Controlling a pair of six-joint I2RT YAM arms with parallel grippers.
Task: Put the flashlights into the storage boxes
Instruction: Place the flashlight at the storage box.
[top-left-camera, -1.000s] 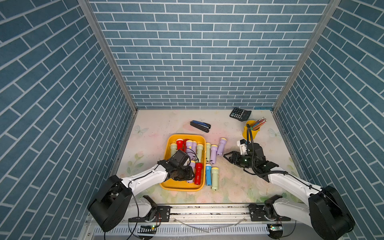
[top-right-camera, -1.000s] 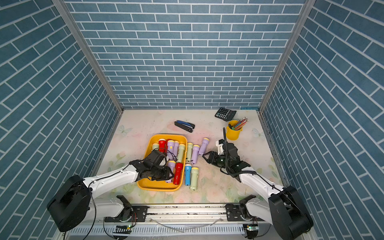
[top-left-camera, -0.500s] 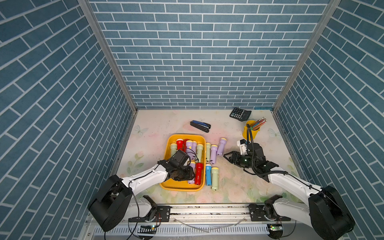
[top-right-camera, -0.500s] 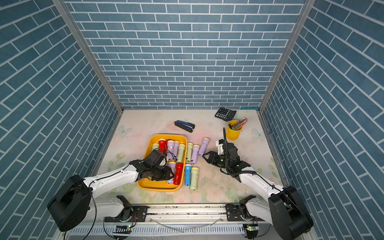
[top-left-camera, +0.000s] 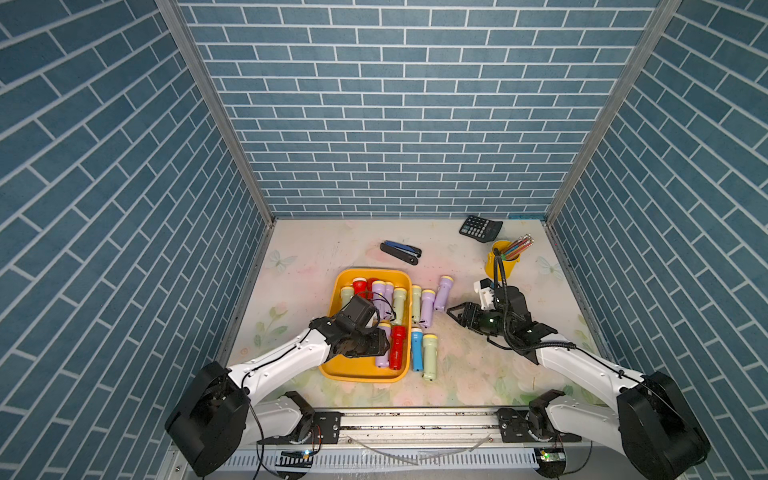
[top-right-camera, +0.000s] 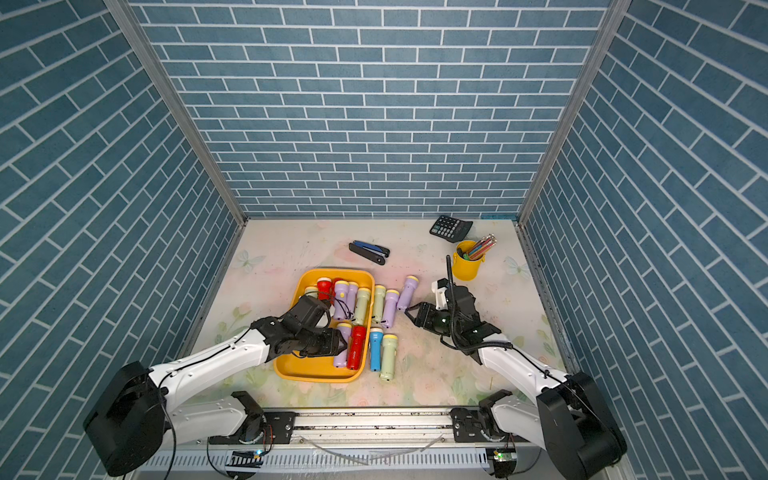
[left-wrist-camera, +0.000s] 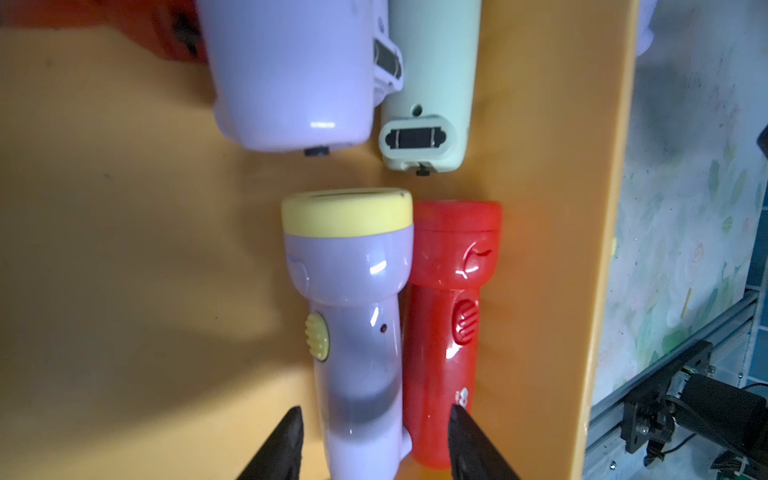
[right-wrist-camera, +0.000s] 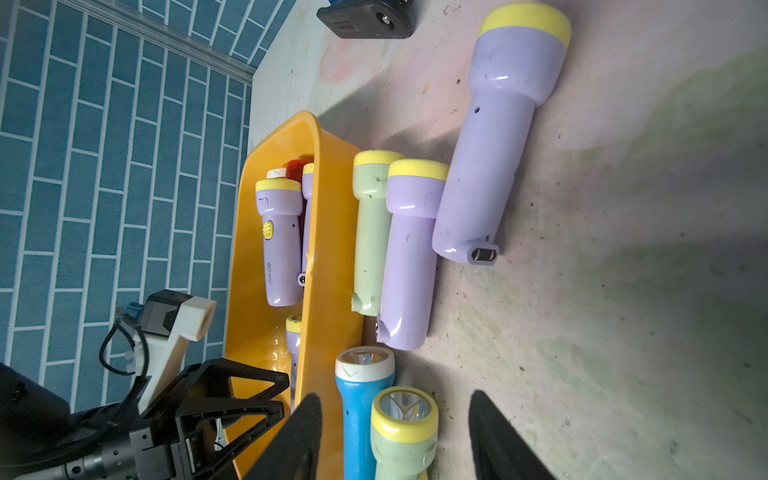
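Glossy plastic flashlights (left-wrist-camera: 353, 291), smooth plastic tray (left-wrist-camera: 124, 249) — matt, scuffed tabletop (right-wrist-camera: 623, 332)

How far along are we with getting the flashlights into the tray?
Done: about seven flashlights lie in the yellow tray. In hand: nothing gripped; the left end effector stands open astride a lilac flashlight lying in the tray; the right end effector is open and empty. Left: five on the table beside the tray: the blue flashlight, two pale green flashlights, two lilac ones.

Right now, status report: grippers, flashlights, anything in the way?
Left gripper open astride lilac yellow-headed plastic flashlight in yellow-orange tray. Right gripper open, empty. Five flashlights on table beside tray. Nothing blocking.
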